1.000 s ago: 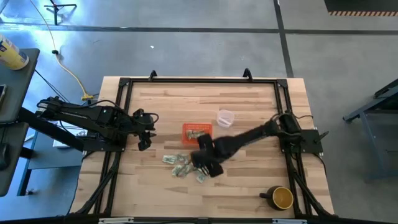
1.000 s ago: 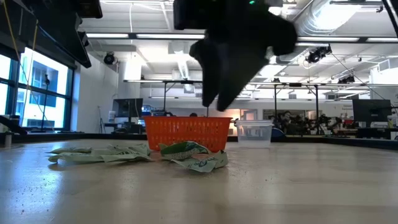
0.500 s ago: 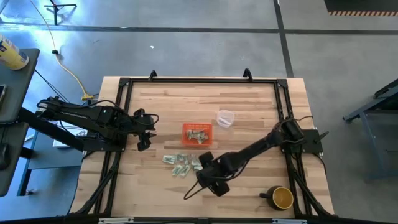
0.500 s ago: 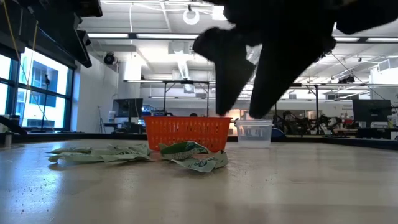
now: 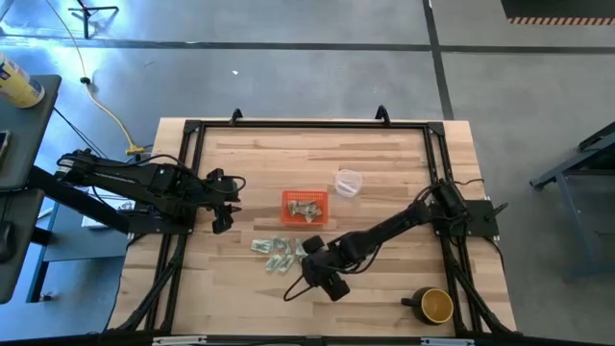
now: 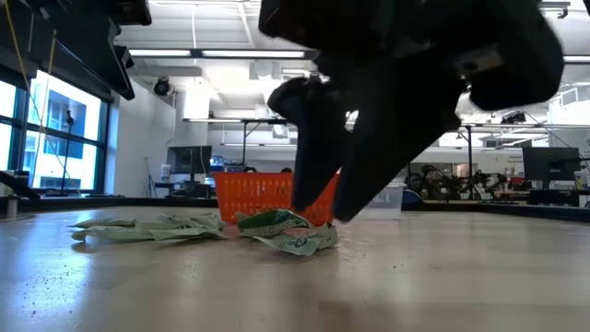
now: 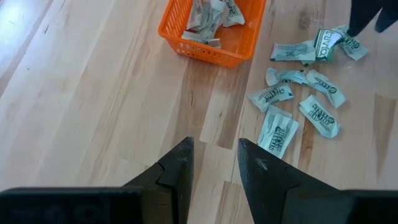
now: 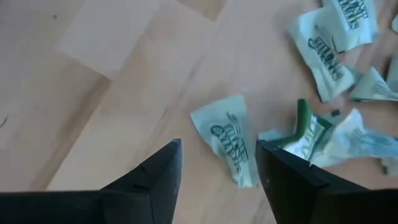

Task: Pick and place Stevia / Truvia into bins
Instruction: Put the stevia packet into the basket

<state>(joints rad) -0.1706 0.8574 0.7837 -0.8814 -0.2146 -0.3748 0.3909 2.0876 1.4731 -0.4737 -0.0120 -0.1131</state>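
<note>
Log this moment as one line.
right gripper: open, low over loose sachet | left gripper: open, idle at table's left | bin: some sachets inside | rest scattered on table

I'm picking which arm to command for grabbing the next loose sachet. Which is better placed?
The right. Its open gripper hangs directly over a sachet at the edge of the loose pile, fingers either side. The left gripper waits near the table's left edge, away from the pile.
</note>
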